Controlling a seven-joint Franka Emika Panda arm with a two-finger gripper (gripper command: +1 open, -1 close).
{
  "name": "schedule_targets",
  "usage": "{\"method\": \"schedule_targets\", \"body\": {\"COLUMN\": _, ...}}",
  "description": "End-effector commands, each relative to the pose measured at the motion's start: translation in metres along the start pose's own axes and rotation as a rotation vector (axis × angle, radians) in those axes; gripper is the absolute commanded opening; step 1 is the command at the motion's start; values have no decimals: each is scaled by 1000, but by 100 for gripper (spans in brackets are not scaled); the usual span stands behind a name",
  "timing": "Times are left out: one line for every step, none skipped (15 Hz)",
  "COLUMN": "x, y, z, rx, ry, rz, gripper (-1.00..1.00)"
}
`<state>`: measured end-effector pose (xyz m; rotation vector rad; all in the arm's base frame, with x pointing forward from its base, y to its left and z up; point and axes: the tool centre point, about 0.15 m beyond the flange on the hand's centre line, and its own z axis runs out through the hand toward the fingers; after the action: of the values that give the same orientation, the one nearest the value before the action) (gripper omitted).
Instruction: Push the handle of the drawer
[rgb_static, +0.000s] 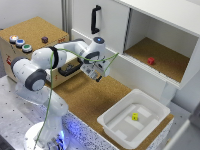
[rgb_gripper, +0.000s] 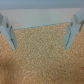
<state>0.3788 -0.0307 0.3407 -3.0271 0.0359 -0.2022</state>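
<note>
Here the gripper (rgb_static: 98, 76) hangs wide open, empty, over bare cork, just beside the handle (rgb_static: 67, 70).

Three coloured buttons (rgb_static: 19, 43), three small cubes (rgb_static: 151, 61), one white tub (rgb_static: 111, 119), one drawer (rgb_static: 64, 70).

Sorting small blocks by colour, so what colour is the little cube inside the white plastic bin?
Yellow cube, clearest in the exterior view.
</note>
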Motion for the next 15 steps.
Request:
{"method": "schedule_targets", "body": {"x": -14, "y": -57, "z": 2, "rx": -5, "ry": -26, "rz": -104, "gripper": 100}}
{"method": "schedule_targets", "body": {"x": -16, "y": -68, "z": 2, "rx": -4, "ry": -19, "rz": -146, "gripper": 100}}
{"method": "schedule_targets", "body": {"x": -17, "y": -78, "z": 5, "rx": -27, "ry": -18, "rz": -185, "gripper": 100}}
{"method": "schedule_targets", "body": {"x": -18, "y": -85, "z": 8, "rx": -32, "ry": -21, "rz": -222, "gripper": 100}}
{"method": "schedule_targets", "body": {"x": -19, "y": -93, "z": 13, "rx": -54, "ry": -29, "rz": -243, "gripper": 100}}
{"method": "schedule_targets", "body": {"x": -19, "y": -98, "z": 14, "rx": -72, "ry": -3, "rz": -234, "gripper": -100}}
{"method": "schedule_targets", "body": {"x": -20, "y": -103, "z": 15, "rx": -45, "ry": -2, "rz": -235, "gripper": -100}}
{"method": "schedule_targets", "body": {"x": -22, "y": -111, "z": 18, "rx": -15, "ry": -3, "rz": -243, "gripper": -100}}
{"method": "schedule_targets", "body": {"x": -23, "y": -116, "z": 21, "rx": 6, "ry": -3, "rz": -228, "gripper": -100}}
{"method": "schedule_targets", "body": {"x": -24, "y": -122, "z": 26, "rx": 19, "ry": -15, "rz": -231, "gripper": -100}}
{"method": "schedule_targets", "body": {"x": -25, "y": -126, "z": 30, "rx": 32, "ry": -24, "rz": -235, "gripper": -100}}
{"method": "schedule_targets", "body": {"x": -27, "y": -131, "z": 32, "rx": 35, "ry": -27, "rz": -239, "gripper": -100}}
{"method": "schedule_targets", "body": {"x": -28, "y": -135, "z": 32, "rx": 47, "ry": -24, "rz": -235, "gripper": -100}}
{"method": "schedule_targets", "body": {"x": -29, "y": -141, "z": 31, "rx": 53, "ry": -14, "rz": -228, "gripper": -100}}
{"method": "schedule_targets", "body": {"x": -31, "y": -147, "z": 29, "rx": 57, "ry": -6, "rz": -221, "gripper": -100}}
